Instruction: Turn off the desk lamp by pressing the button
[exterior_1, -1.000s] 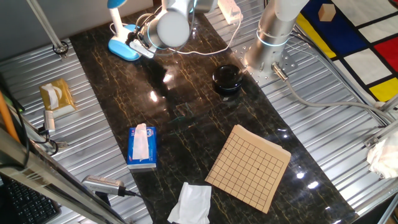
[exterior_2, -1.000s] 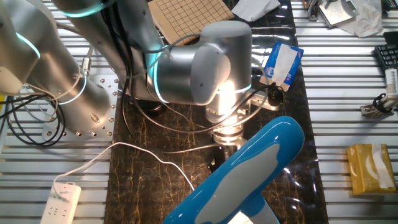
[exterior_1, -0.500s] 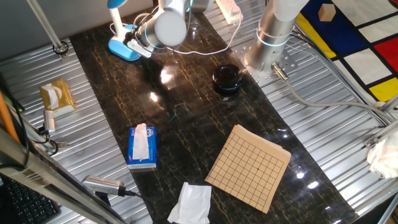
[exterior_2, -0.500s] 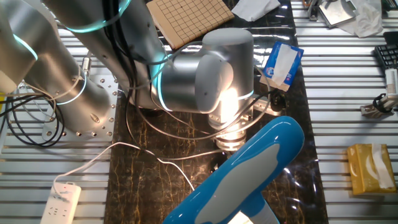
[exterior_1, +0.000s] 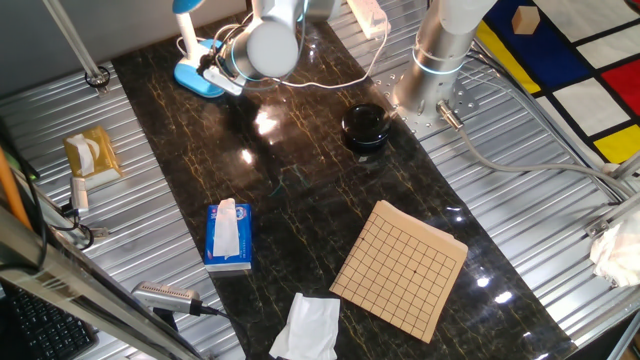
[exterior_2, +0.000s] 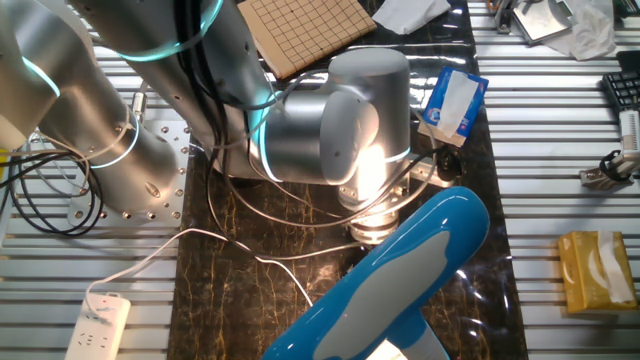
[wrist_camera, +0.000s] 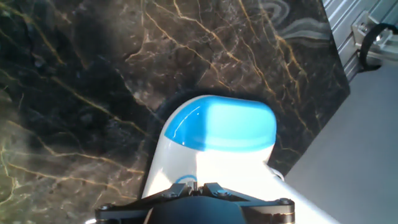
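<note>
The desk lamp stands at the far left corner of the dark marble table; its light-blue base (exterior_1: 197, 80) and slim neck (exterior_1: 186, 30) show there. In the hand view the blue base edge (wrist_camera: 217, 124) and whitish top face (wrist_camera: 205, 163) fill the lower middle. My gripper (wrist_camera: 196, 185) is shut, its fingertips together right over a blue ring on the white top face. In one fixed view the gripper (exterior_1: 213, 72) is at the base. The lamp's blue head (exterior_2: 400, 270) fills the foreground of the other fixed view and hides the fingertips; bright light falls on my wrist.
A black round pot (exterior_1: 365, 125) stands mid-table near the arm's base. A blue-and-white tissue pack (exterior_1: 228, 235), a wooden grid board (exterior_1: 400, 268) and a white cloth (exterior_1: 307, 325) lie nearer. A thin white cable (exterior_1: 340, 80) runs to a power strip (exterior_2: 98, 325).
My wrist has shifted a little toward the lamp base, by a small amount. The lamp and the other objects have not moved.
</note>
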